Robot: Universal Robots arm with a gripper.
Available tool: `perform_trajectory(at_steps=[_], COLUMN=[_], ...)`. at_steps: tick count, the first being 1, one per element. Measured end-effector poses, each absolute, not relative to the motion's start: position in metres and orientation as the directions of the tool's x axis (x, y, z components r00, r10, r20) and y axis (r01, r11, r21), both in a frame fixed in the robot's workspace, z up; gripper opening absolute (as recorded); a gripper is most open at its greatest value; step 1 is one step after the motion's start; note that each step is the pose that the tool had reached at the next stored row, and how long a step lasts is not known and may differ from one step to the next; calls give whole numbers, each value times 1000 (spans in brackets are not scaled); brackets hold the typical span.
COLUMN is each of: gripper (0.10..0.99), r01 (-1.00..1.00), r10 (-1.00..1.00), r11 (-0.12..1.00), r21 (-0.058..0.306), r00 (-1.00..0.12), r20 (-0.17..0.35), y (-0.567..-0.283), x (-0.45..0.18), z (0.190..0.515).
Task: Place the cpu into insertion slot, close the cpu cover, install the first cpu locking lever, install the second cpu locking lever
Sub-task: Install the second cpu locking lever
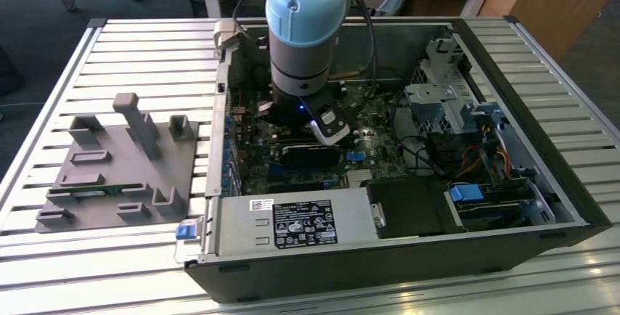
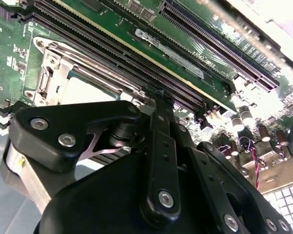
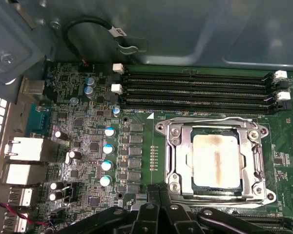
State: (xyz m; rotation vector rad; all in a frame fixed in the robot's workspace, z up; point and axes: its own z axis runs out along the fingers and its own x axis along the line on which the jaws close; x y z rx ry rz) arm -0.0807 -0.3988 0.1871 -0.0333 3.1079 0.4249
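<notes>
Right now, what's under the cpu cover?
Through the window of the cpu cover, the cpu shows its beige metal face. The insertion slot lies beneath both, covered, so its contacts cannot be seen.

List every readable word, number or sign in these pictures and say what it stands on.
Nothing can be quoted with confidence.
White power supply label, exterior view: print too small to read.
Cable tag, first wrist view: characters blurred.
Motherboard white markings, both wrist views: too small to read.
</notes>
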Motion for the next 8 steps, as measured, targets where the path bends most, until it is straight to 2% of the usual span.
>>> perform_trajectory(at_steps=[8], gripper=[118], r01=[-22], r10=[-20], r11=[963], r21=[269], r00=[-1000], r20=[-8], y=[-399], x=[-81], z=[192])
